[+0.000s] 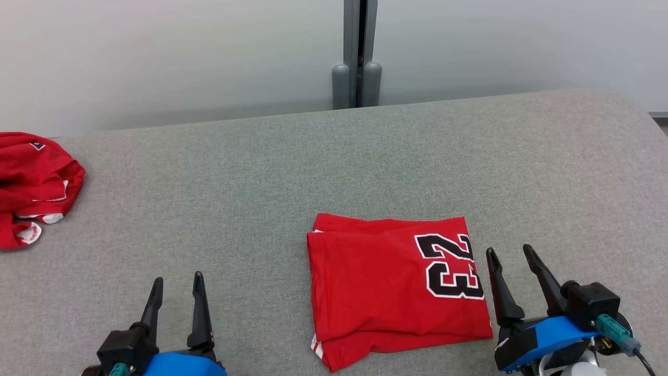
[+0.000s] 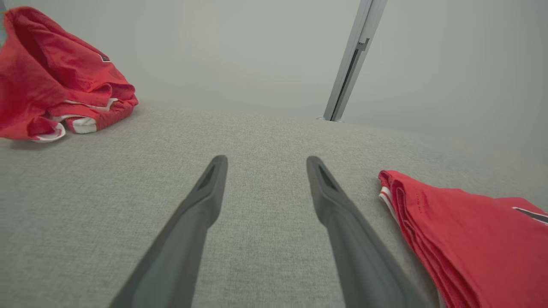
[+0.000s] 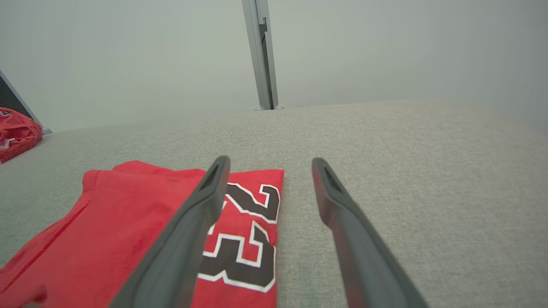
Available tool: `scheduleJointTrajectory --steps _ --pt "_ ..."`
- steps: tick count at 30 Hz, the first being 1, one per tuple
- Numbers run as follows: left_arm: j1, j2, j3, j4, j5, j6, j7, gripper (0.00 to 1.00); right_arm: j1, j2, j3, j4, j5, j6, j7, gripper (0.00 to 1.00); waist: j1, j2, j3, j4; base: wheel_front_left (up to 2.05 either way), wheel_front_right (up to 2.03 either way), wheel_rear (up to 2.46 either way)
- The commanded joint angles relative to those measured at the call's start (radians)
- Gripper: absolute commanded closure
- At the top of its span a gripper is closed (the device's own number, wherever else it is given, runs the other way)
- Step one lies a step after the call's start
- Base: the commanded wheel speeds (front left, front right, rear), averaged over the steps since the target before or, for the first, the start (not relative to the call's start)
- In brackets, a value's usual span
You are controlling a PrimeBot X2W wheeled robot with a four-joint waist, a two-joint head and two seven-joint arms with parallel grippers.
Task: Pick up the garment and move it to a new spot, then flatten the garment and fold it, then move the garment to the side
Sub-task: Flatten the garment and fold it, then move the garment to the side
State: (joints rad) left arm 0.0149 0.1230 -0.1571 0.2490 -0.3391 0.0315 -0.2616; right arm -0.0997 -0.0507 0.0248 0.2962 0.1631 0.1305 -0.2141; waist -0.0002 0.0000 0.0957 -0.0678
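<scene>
- The table [image 1: 261, 172] has a cloth cover, so sliding may drag the fold open.
- The folded shirt [image 1: 381, 282] lies front, right of centre; a one-sided grab may spill its layers.
- The crumpled pile [image 1: 31, 183] crowds the left side.
- The left gripper [image 1: 178, 279] and the right gripper [image 1: 509, 250] gape wide, empty.

The folded jersey [image 1: 396, 287] lies on the table [image 1: 261, 172], just left of my right end effector [image 1: 509, 249] and well right of my left end effector [image 1: 178, 278]. A crumpled garment [image 1: 31, 183] lies far left.
</scene>
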Motion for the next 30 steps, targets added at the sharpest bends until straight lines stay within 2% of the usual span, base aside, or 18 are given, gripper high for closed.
scheduleJointTrajectory --steps 1,17,21,25,30 --pt "0.013 -0.004 0.009 0.0 0.004 -0.003 -0.005 0.0 -0.011 0.0 -0.001 0.008 -0.003 0.0 -0.009 0.0 0.0002 0.0 -0.003 0.004 0.0 0.0 0.0" --pt "0.011 -0.018 0.012 0.009 0.02 -0.017 -0.005 0.0 -0.036 0.0 -0.004 0.041 -0.029 0.0 -0.023 0.0 0.0002 0.0 -0.003 0.016 0.0 0.0 0.0" --pt "0.006 -0.013 0.017 0.012 0.023 -0.017 -0.005 0.0 -0.042 0.0 -0.01 0.052 -0.005 0.0 -0.001 0.0 0.0002 0.0 0.001 0.018 0.0 0.0 0.0" --pt "-0.005 -0.006 0.021 0.009 0.025 -0.016 -0.005 0.0 -0.073 0.0 -0.025 0.045 -0.014 0.0 0.078 0.0 0.0002 0.0 0.008 0.022 0.0 0.0 0.0" --pt "-0.018 -0.002 0.024 -0.001 0.031 -0.012 -0.005 0.0 -0.12 0.0 -0.069 0.033 0.0 0.0 0.298 0.0 0.0002 0.0 0.025 0.039 0.0 0.0 0.0"
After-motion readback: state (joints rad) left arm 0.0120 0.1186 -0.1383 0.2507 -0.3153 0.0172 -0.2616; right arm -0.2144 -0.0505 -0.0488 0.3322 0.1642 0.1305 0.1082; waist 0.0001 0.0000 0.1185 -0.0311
